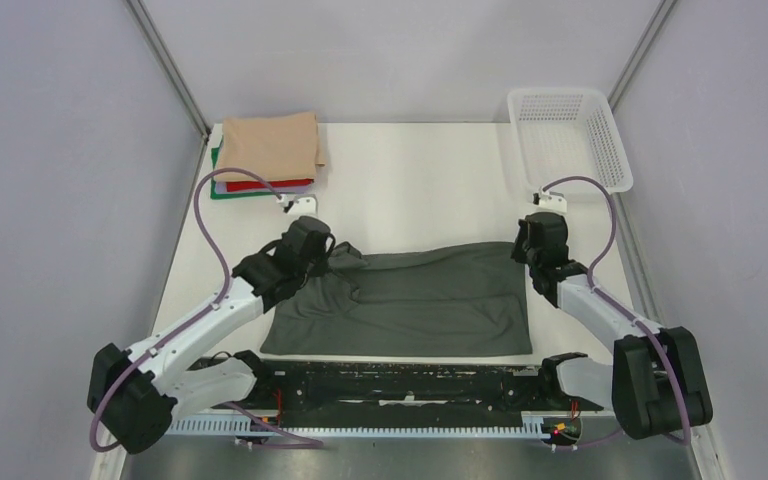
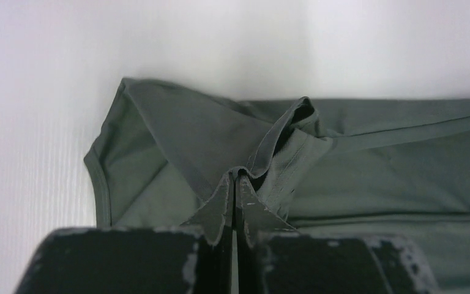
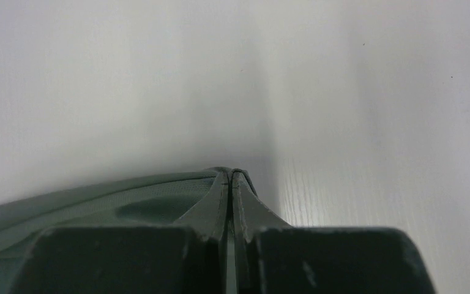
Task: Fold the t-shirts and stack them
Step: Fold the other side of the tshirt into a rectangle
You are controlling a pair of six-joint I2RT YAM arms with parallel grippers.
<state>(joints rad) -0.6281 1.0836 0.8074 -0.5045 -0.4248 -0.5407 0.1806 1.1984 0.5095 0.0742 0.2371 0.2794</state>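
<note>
On table [image 1: 410, 170] — one grey shirt [image 1: 410, 300], four folded [image 1: 270, 145]

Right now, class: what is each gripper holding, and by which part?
Both hold the dark grey t-shirt: the left gripper pinches a raised fold beside its sleeve, the right gripper pinches its far right corner.

A white table [image 1: 420, 180] stands between plain pale lilac-grey walls [image 1: 400, 50]. Two thin metal posts [image 1: 167, 65] go up at its far corners. The light is soft and even, with weak shadows.
</note>
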